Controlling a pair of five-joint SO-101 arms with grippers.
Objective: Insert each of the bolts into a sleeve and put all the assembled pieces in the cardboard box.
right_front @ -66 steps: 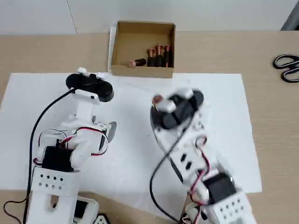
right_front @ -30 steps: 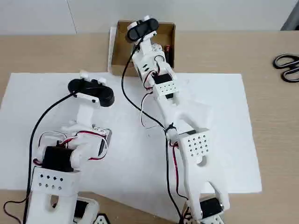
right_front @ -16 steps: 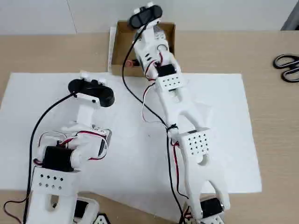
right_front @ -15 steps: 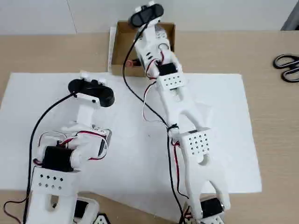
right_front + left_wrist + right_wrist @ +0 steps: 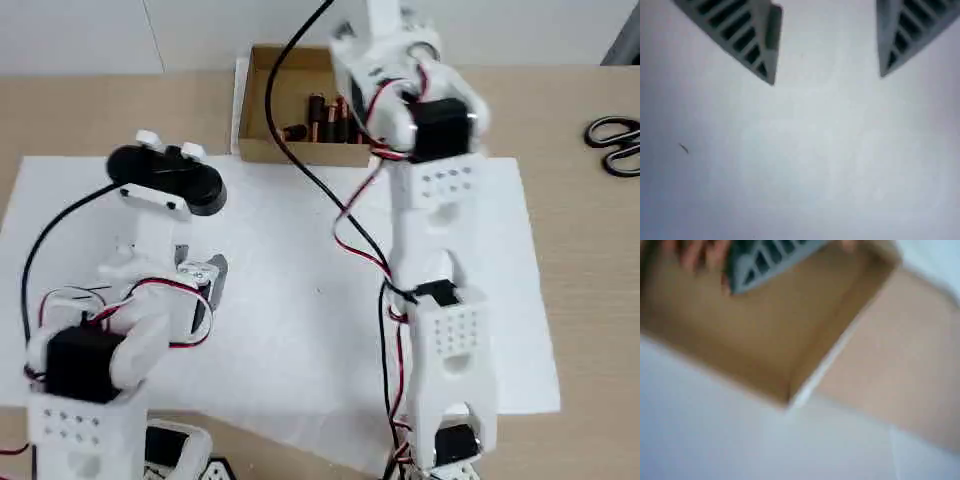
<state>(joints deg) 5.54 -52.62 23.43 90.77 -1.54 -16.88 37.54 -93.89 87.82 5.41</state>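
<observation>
Your right arm covered the right side of the cardboard box in the high view, so you could not count the assembled pieces inside. The arm's far end was smeared and ran off the top edge. The scissors were clipped by the right edge. In your left wrist view, the spread fingers of the left gripper were cut off. In your right wrist view, the box was blurred and cropped, and the copper-coloured shapes were too soft to identify.
</observation>
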